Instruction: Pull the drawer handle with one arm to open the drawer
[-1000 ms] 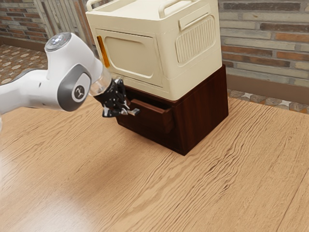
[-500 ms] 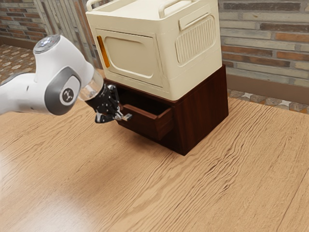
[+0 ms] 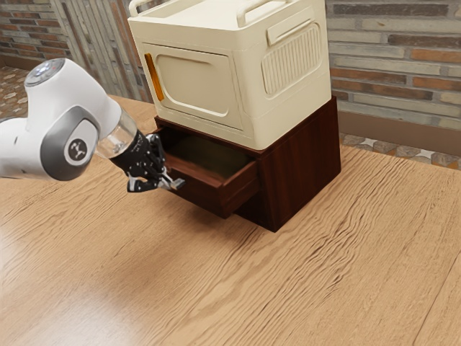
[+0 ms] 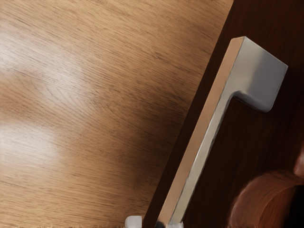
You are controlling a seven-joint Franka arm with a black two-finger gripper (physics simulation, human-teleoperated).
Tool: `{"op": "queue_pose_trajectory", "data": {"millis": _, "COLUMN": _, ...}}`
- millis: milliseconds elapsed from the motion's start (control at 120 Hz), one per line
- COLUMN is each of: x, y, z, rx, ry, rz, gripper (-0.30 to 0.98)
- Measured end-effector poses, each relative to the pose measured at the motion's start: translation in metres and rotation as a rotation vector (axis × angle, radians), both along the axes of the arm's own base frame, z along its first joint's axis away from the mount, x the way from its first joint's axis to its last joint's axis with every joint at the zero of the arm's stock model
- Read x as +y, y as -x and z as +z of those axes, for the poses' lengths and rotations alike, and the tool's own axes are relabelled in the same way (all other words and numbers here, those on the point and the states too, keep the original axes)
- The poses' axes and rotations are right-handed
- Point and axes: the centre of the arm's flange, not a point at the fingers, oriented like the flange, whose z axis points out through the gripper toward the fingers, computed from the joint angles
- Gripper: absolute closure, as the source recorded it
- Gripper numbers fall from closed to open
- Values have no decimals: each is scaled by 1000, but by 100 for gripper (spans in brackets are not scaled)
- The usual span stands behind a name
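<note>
My gripper [image 3: 165, 179] is at the front of the dark brown drawer [image 3: 209, 196], by the metal handle [image 3: 177, 185]. How it holds the handle cannot be made out. The drawer stands partly out of its wooden cabinet [image 3: 299, 166], with its dark inside visible from above. In the wrist view the long grey handle [image 4: 202, 135] runs across the drawer front, and its near part lies at my gripper [image 4: 154, 223].
A cream storage box [image 3: 198, 86] with an orange strip and top rails rests on the cabinet. The wooden table [image 3: 216, 281] extends in front of the drawer and below the arm. A brick wall [image 3: 396, 65] stands behind.
My hand has moved back toward the exterior view's left, away from the cabinet. The drawer has slid out along with it, and more of its inside shows.
</note>
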Motion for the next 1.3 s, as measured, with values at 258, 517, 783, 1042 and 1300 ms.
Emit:
{"op": "queue_pose_trajectory", "data": {"millis": 258, "x": 3, "y": 18, "z": 2, "rx": 10, "ry": 17, "rz": 2, "gripper": 79}}
{"op": "queue_pose_trajectory", "data": {"millis": 517, "x": 7, "y": 39, "z": 1, "rx": 16, "ry": 31, "rz": 5, "gripper": 79}}
{"op": "queue_pose_trajectory", "data": {"millis": 783, "x": 16, "y": 58, "z": 1, "rx": 24, "ry": 40, "rz": 20, "gripper": 79}}
{"op": "queue_pose_trajectory", "data": {"millis": 1042, "x": 13, "y": 69, "z": -5, "rx": 36, "ry": 55, "rz": 18, "gripper": 79}}
{"op": "queue_pose_trajectory", "data": {"millis": 1300, "x": 9, "y": 82, "z": -2, "rx": 28, "ry": 65, "rz": 14, "gripper": 79}}
